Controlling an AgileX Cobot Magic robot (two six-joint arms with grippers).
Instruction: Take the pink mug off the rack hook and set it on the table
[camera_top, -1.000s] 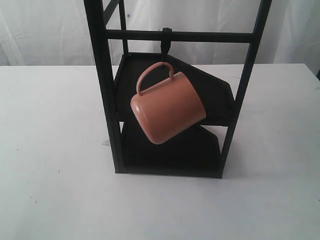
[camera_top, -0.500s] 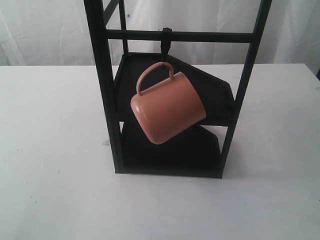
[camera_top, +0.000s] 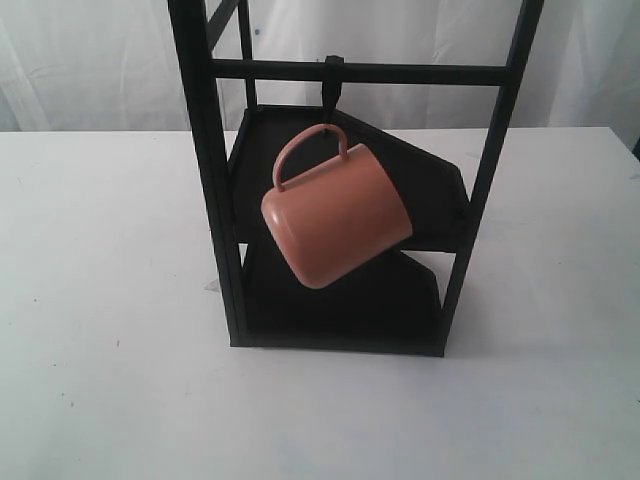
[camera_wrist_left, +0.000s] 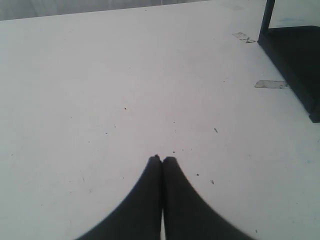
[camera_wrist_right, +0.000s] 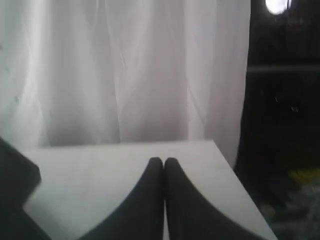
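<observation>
The pink mug (camera_top: 338, 215) hangs tilted by its loop handle from the rack hook (camera_top: 331, 88), a short black hook under the crossbar of the rack (camera_top: 205, 170). The rack stands on the white table (camera_top: 110, 330). No gripper shows in the exterior view. In the left wrist view my left gripper (camera_wrist_left: 162, 159) is shut, empty, over bare table with the rack's base (camera_wrist_left: 295, 60) off to one side. In the right wrist view my right gripper (camera_wrist_right: 163, 160) is shut and empty above the table's far edge, facing the white curtain (camera_wrist_right: 125, 70).
Two dark angular shelves (camera_top: 420, 190) sit behind and below the mug inside the frame. Bits of clear tape (camera_wrist_left: 270, 84) lie on the table near the rack's base. A dark area (camera_wrist_right: 282, 125) lies beyond the table edge in the right wrist view.
</observation>
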